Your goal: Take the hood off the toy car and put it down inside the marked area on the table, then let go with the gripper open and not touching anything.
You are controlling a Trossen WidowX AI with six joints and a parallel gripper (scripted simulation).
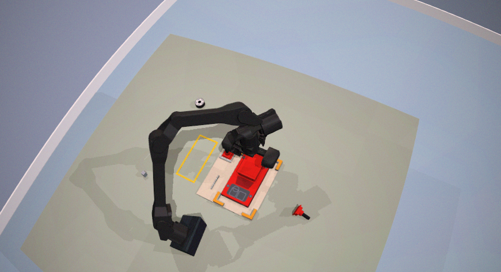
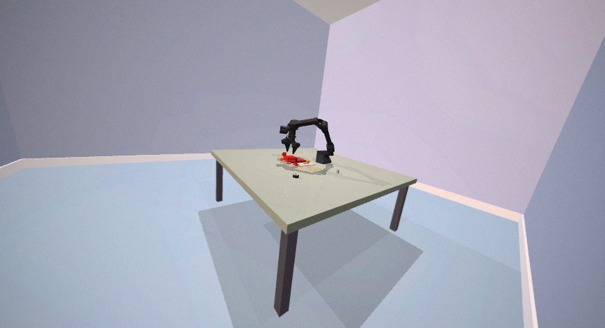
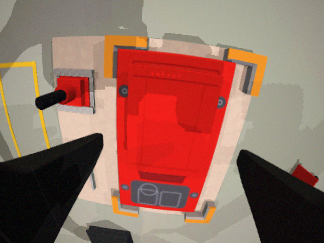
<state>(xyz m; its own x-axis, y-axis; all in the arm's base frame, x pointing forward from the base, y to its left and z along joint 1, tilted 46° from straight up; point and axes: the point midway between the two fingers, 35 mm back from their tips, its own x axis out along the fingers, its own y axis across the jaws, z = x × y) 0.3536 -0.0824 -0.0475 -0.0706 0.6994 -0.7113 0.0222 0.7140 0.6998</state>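
Note:
The red toy car lies on a beige board between orange corner brackets. The raised red block on it looks like the hood; it is seated on the car. My gripper is open and empty. It points down and hangs above the car, with its fingers apart on either side of the car in the wrist view. In the top view the gripper covers part of the hood's far end. The marked area is a yellow outline beside the board, with nothing inside it.
The beige board also bears a red piece with a black handle and a thin grey pin. A similar red piece lies right of the board. A wheel and a grey cube lie apart.

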